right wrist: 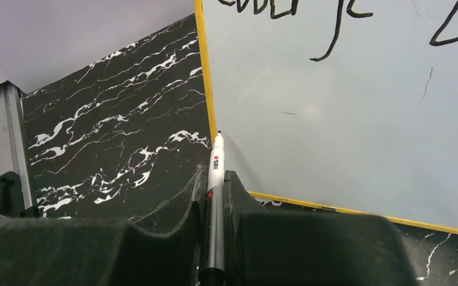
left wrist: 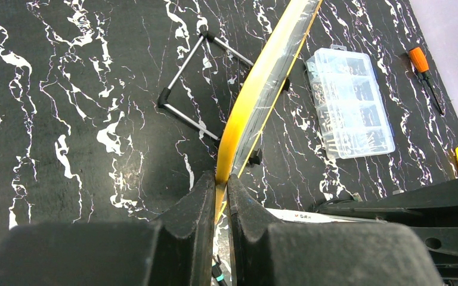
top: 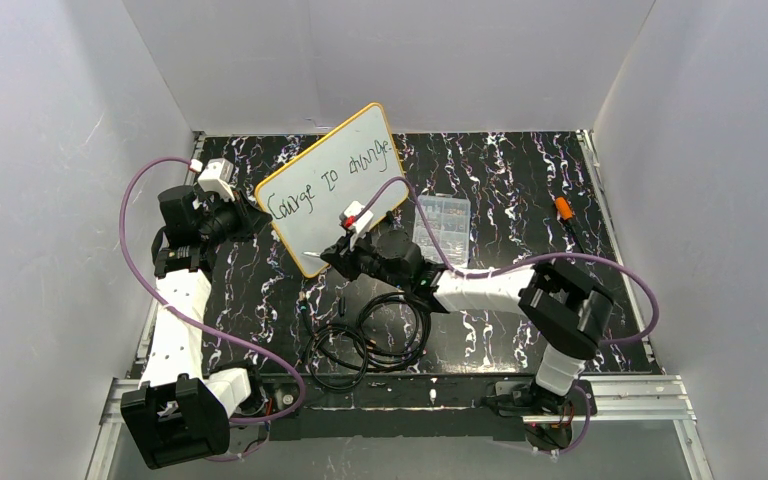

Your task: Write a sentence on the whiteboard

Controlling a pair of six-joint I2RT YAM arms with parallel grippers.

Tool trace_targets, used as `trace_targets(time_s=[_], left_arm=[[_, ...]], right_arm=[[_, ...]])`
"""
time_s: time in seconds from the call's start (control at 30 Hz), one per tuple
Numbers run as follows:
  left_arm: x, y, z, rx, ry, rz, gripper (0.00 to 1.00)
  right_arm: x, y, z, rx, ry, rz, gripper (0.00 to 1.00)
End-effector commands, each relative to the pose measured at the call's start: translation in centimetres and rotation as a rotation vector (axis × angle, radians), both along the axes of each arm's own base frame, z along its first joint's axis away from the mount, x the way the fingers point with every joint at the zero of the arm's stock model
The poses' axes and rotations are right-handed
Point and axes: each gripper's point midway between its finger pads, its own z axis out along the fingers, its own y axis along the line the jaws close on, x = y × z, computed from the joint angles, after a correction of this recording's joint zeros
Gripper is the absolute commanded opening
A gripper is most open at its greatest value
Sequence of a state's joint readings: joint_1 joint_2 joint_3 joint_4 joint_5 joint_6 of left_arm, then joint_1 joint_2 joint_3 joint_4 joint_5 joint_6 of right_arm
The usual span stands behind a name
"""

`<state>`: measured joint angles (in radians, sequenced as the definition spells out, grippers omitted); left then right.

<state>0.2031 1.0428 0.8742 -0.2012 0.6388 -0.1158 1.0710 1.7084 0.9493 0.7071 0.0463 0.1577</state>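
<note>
Tabletop (left wrist: 65,89); stand (left wrist: 191,121) behind whiteboard (left wrist: 265,77), left-wrist only

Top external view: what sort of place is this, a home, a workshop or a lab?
Most likely a lab robot cell: plain white panels wall in a black marbled table, with an aluminium rail along its near edge, and a clear parts box and an orange-handled screwdriver lying about.

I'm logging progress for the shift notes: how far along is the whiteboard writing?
Done: one line, roughly "Courage to change", is on the whiteboard. In hand: the left end effector clamps its rim, the right end effector grips the marker, tip near the blank lower area. Left: any second line.
</note>
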Motion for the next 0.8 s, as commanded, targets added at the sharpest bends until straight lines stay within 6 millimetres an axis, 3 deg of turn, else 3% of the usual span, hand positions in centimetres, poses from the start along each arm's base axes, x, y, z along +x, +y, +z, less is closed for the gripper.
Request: trace_targets(time_s=[0.0,0.4,0.77], left_arm=[[0.0,-0.3,0.5,-0.005,-0.011,-0.015,0.0],[0.0,-0.3,0.5,-0.007,-0.008,-0.016,0.0],[0.0,-0.4,0.6,-0.007,-0.012,-0.018,0.0]], right_arm=[[0.8,1.6,3.8,0.123,-0.058,-0.016,0.01],[1.8,2.6,3.3,0.132,-0.07,-0.048,0.01],[3.4,1.7,2.3,0.095,-0.069,-0.146,0.01]])
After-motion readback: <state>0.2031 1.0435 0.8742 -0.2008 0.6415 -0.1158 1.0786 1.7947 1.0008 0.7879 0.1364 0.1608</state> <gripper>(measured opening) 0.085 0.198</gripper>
